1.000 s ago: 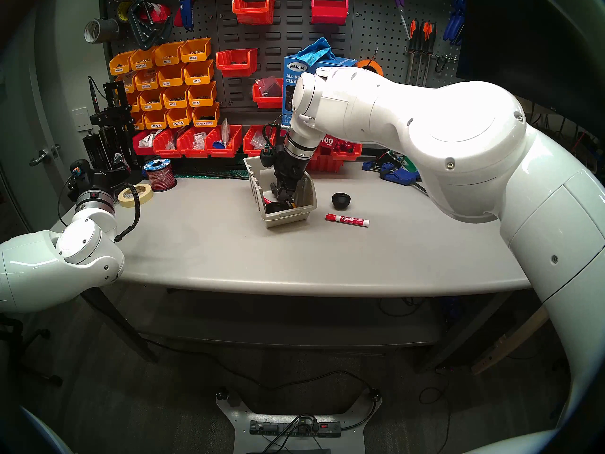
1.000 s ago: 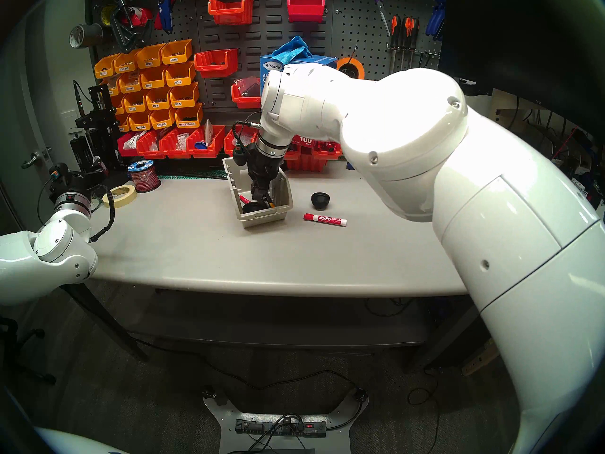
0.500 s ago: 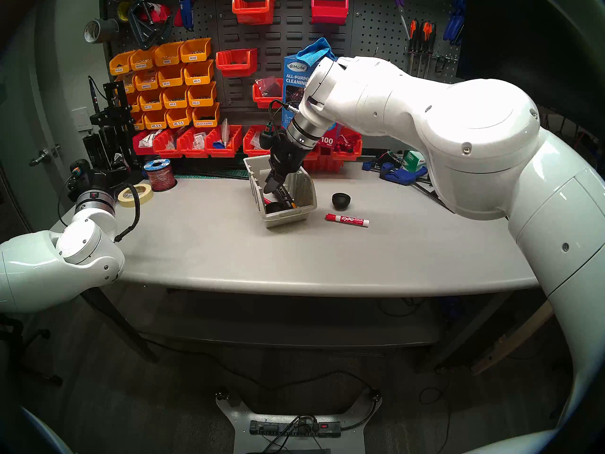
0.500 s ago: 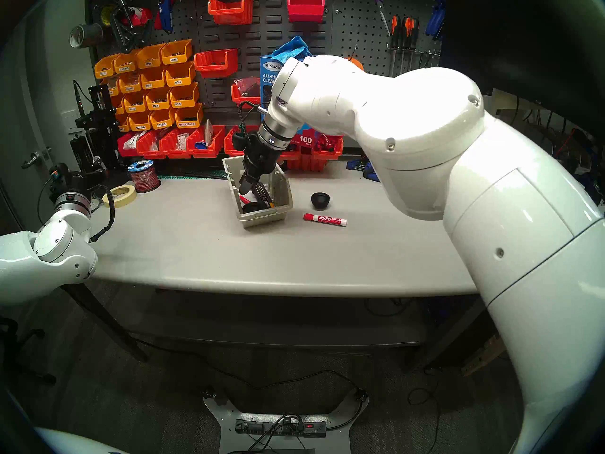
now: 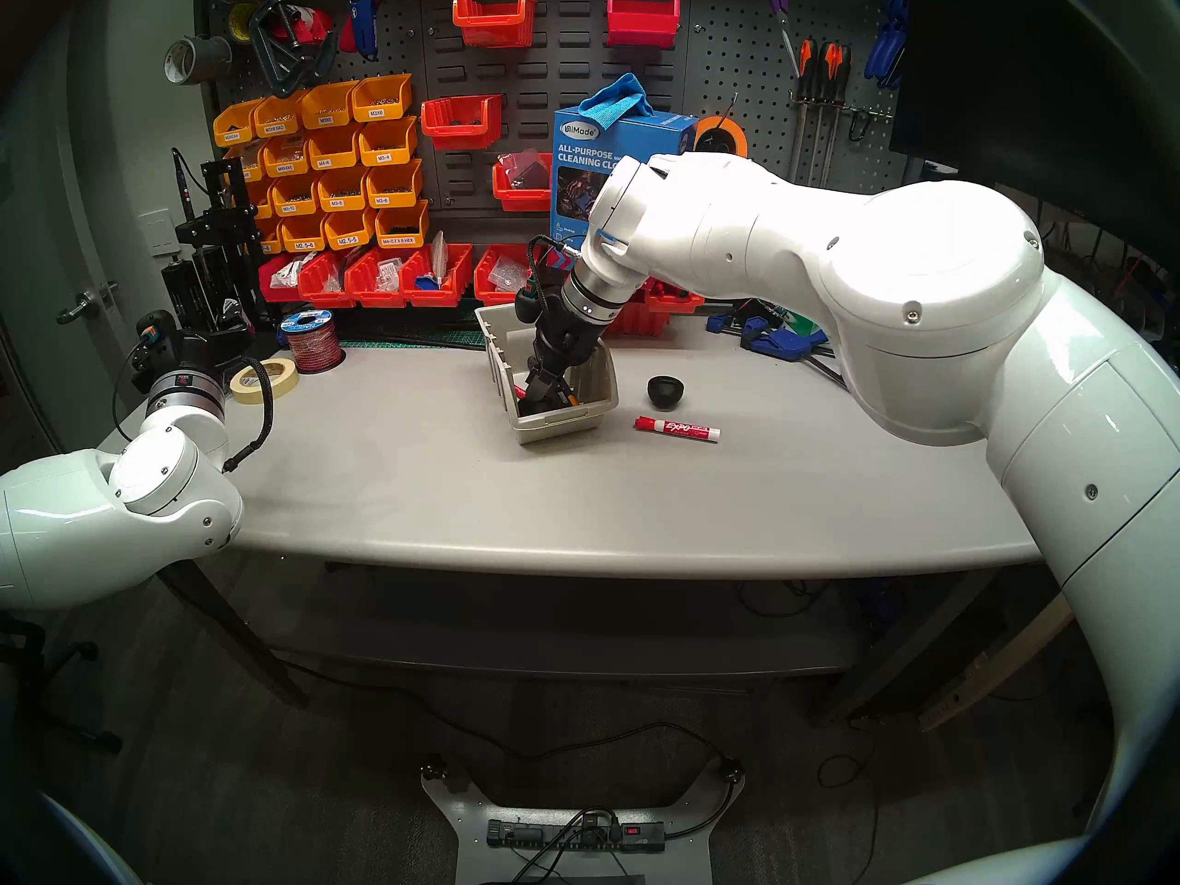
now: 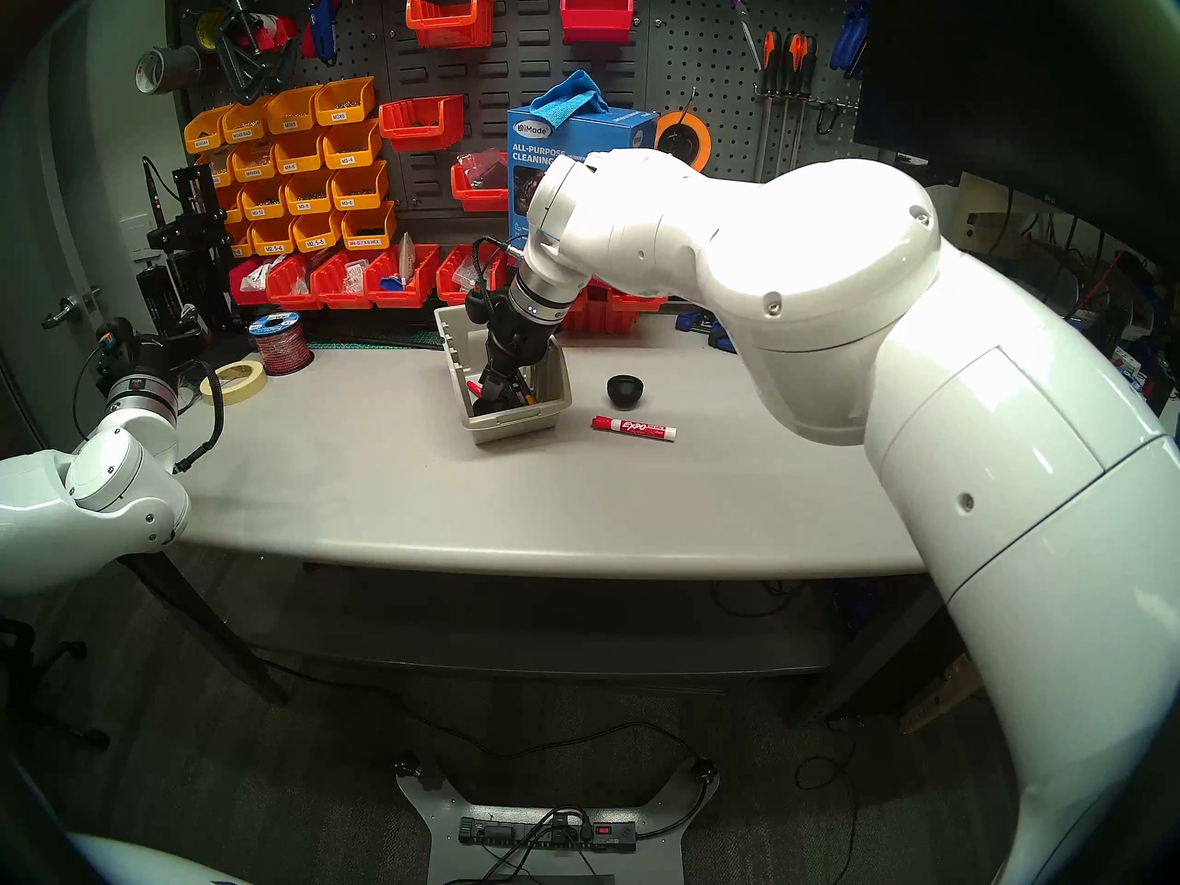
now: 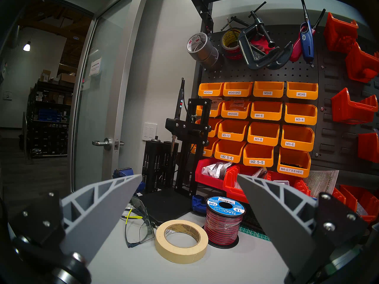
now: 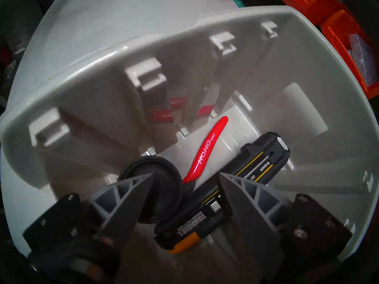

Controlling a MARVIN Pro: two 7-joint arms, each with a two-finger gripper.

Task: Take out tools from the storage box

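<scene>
The beige storage box stands mid-table with my right gripper reaching down into it. In the right wrist view that gripper is open, holding nothing. One fingertip hangs over a black round cup. The other overlaps a long black tool with yellow marks. A slim red-handled tool lies between them on the box floor. Outside, right of the box, sit a second black cup and a red-capped Expo marker. My left gripper is open and empty at the table's far left.
A masking tape roll, a wire spool and safety glasses lie before the left gripper. Red bins line the back edge behind the box. Blue clamps rest at the back right.
My right gripper rose and tilted above the box, then came back down into its front part, with the jaws a little wider. The left arm has not moved.
</scene>
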